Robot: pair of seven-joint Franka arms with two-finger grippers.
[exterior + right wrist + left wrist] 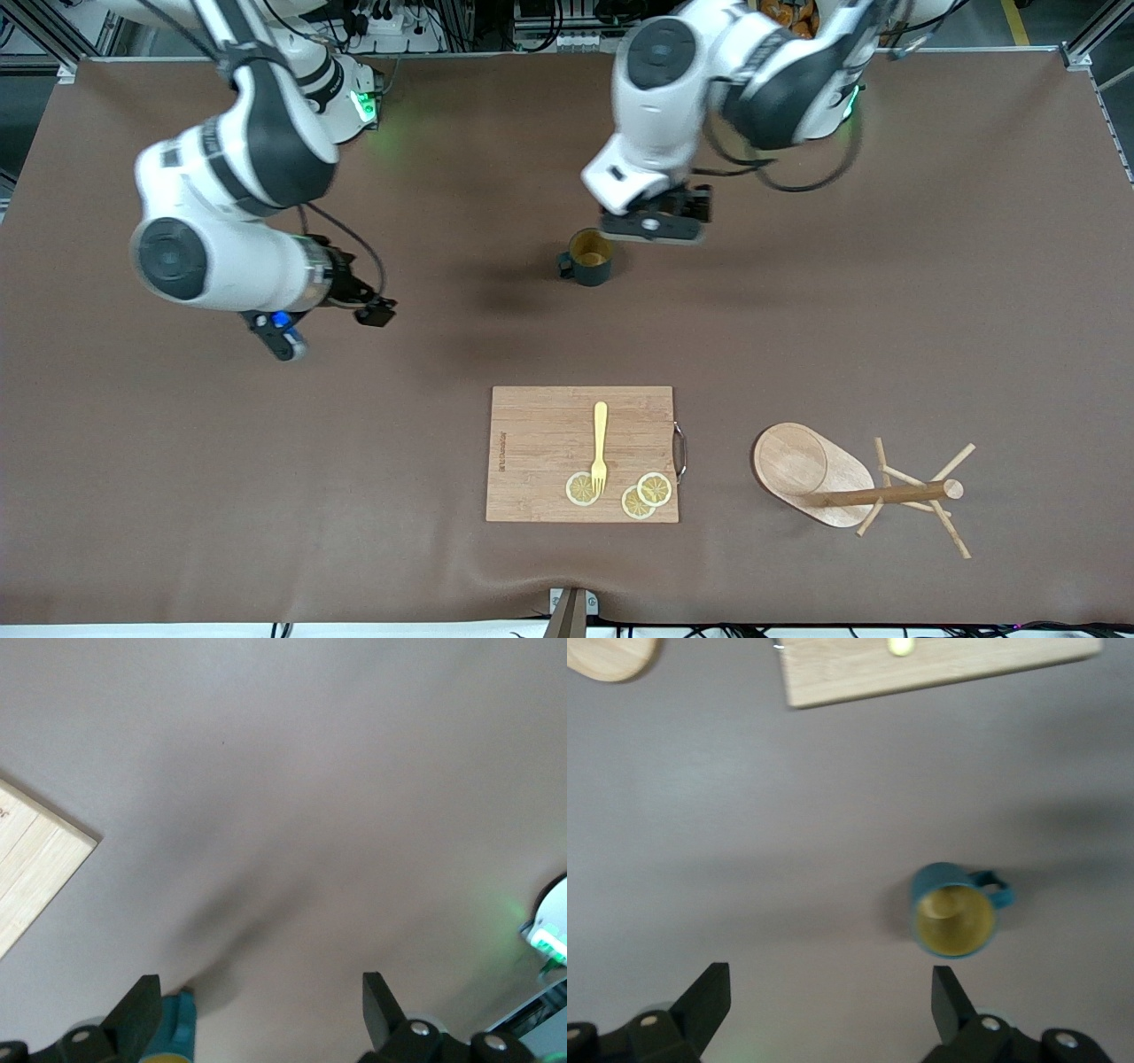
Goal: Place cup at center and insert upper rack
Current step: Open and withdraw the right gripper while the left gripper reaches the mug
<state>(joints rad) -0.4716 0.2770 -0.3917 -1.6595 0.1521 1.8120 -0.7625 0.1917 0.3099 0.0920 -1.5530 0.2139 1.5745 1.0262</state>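
The dark teal cup [589, 257] stands upright on the brown table near its middle, handle toward the right arm's end. My left gripper [654, 232] hovers just beside it, open and empty; in the left wrist view the cup [954, 908] sits off one fingertip of that gripper [830, 992]. My right gripper [330, 321] hangs open over bare table toward the right arm's end. Its wrist view shows open jaws [263, 997] and a teal sliver of the cup [177, 1028] beside one finger, not gripped. The upper rack [828, 492] stands upright on its base, nearer the front camera.
A wooden cutting board [540, 443] lies nearer the front camera than the cup, carrying a yellow fork [600, 447] and lemon slices [654, 488]. The rack lies beside the board toward the left arm's end. The rack's oval base [611, 656] and the board's edge [921, 669] show in the left wrist view.
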